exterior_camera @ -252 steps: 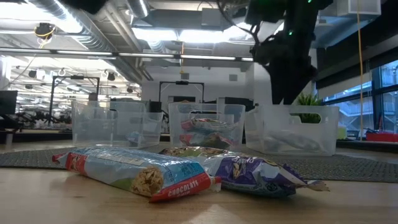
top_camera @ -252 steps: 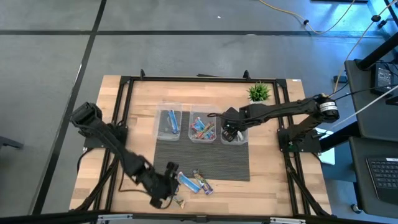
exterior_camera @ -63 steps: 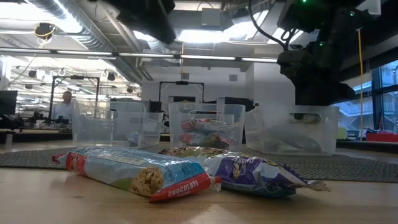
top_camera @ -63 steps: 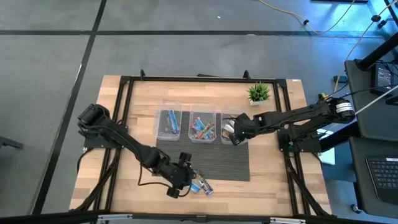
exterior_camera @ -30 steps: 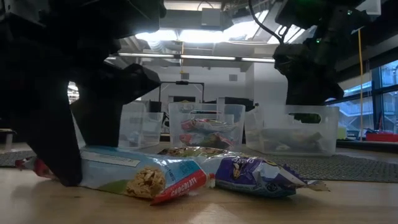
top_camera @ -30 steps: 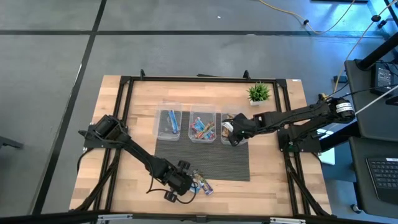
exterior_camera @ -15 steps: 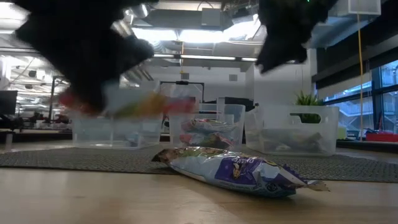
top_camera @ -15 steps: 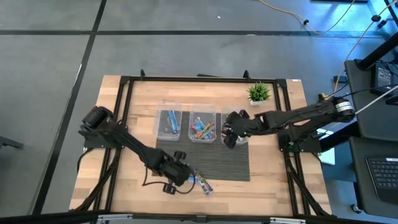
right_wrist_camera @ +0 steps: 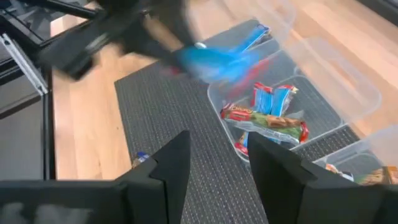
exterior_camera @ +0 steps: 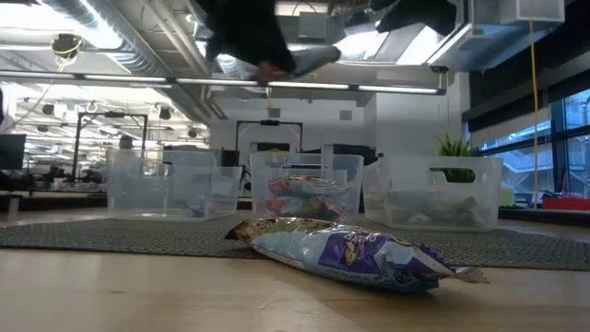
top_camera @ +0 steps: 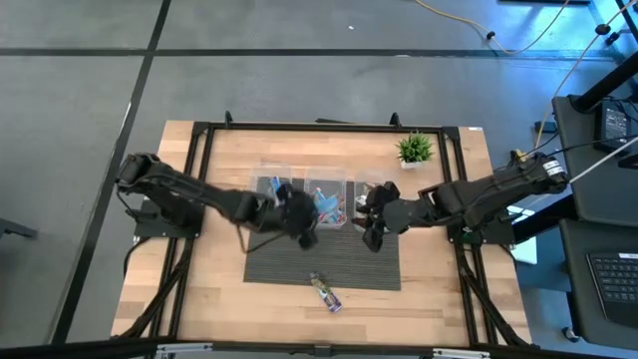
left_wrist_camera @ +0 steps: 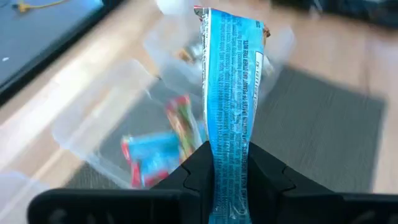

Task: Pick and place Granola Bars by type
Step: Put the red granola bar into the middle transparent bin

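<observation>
The left gripper (top_camera: 299, 221) was clenched on one end of a bright blue granola bar (left_wrist_camera: 230, 99), so the wrapper stood out past the fingers and could drop endwise into a bin. It hovered above the mat's (top_camera: 324, 261) 12 o'clock edge, by the row of three clear bins. The left bin (top_camera: 269, 197) already held blue bars and the middle bin (top_camera: 325, 204) red-and-blue ones, so the carry probably aimed at the middle. The right gripper (top_camera: 375, 231), jaws parted and holding nothing, hung at the 3 o'clock end of the row beside the right bin (exterior_camera: 433, 194), likely waiting its turn. One purple-wrapped bar (top_camera: 323, 290) remained at the mat's 6 o'clock edge, unsorted.
</observation>
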{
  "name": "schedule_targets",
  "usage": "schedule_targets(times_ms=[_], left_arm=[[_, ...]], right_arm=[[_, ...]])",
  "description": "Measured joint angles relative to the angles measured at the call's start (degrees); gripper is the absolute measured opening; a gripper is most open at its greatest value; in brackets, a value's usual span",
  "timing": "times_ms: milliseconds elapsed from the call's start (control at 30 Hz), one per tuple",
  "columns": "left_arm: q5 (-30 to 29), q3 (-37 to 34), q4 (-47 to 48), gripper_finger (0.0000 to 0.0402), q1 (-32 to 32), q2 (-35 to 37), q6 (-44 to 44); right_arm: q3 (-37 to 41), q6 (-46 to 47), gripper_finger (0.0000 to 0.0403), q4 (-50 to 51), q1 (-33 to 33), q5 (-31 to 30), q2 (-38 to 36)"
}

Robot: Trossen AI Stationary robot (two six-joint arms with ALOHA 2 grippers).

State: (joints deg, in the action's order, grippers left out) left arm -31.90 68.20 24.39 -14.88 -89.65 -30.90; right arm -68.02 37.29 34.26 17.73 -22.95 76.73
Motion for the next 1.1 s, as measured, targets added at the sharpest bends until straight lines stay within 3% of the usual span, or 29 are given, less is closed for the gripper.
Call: schedule_targets(times_ms=[367, 733, 1100], left_arm=[[10.16, 0.09, -5.53, 0.0063, 12.05, -6.49, -5.86], [10.34, 0.07, -6.49, 0.0063, 12.92, -14.67, -5.87], [9.63, 0.05, -6.72, 0.0068, 12.9, -15.09, -6.43]], right_arm=[[-0.07, 12.14, 0.0163, 10.69, 3.78, -1.4, 0.0], [-0.07, 13.91, 0.0163, 10.47, 6.58, -1.43, 0.0], [-0.07, 13.71, 0.0163, 10.49, 6.58, -0.95, 0.0]])
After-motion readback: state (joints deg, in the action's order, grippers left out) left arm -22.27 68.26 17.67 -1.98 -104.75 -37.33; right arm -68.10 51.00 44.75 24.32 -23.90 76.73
